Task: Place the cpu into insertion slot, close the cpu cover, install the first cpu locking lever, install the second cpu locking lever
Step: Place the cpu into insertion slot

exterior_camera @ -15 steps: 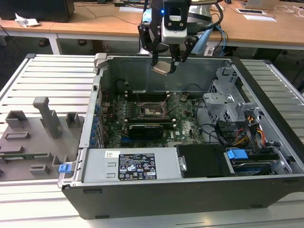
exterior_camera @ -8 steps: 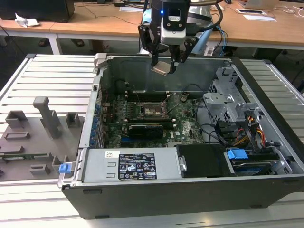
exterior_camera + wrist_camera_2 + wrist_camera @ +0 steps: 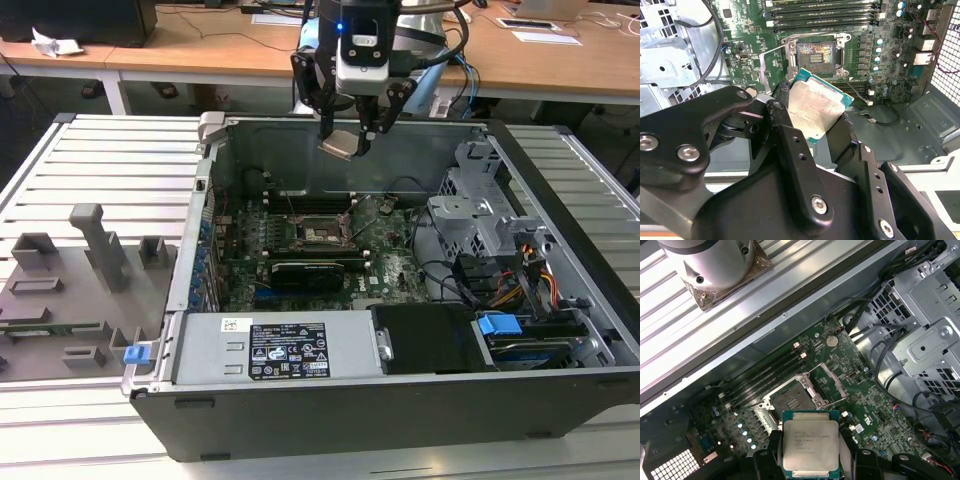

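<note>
Holding cpu above case, gripper fingers closed on it; insertion slot at 6 o'clock from cpu in exterior view, cpu cover raised. I'd level cpu, square edges first.

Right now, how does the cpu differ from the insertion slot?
The cpu is clamped in the gripper, up in the air; the insertion slot lies fixed on the motherboard. The cpu's face is pale silver; the insertion slot's centre is dark. Both are square.
</note>
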Action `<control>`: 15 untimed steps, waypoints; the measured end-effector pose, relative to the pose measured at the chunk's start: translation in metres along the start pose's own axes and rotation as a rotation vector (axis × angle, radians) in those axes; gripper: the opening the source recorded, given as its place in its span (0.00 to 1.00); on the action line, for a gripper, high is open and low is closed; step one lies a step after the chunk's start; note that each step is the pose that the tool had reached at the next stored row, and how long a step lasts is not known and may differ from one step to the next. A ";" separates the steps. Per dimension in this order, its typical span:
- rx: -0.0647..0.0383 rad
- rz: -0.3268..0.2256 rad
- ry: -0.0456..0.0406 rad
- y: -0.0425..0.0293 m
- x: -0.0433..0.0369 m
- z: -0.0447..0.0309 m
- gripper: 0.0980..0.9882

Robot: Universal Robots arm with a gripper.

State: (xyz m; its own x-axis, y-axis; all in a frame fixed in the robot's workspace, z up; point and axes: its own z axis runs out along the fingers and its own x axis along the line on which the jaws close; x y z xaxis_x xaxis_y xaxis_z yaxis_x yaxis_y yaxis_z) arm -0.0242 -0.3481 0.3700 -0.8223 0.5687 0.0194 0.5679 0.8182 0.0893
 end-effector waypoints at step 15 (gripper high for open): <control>-0.001 0.033 -0.0030 -0.0002 0.0002 0.0013 0.50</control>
State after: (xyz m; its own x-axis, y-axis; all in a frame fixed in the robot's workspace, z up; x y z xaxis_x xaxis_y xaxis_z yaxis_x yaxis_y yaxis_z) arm -0.0245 -0.3481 0.3688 -0.8031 0.5956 0.0194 0.5947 0.7990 0.0893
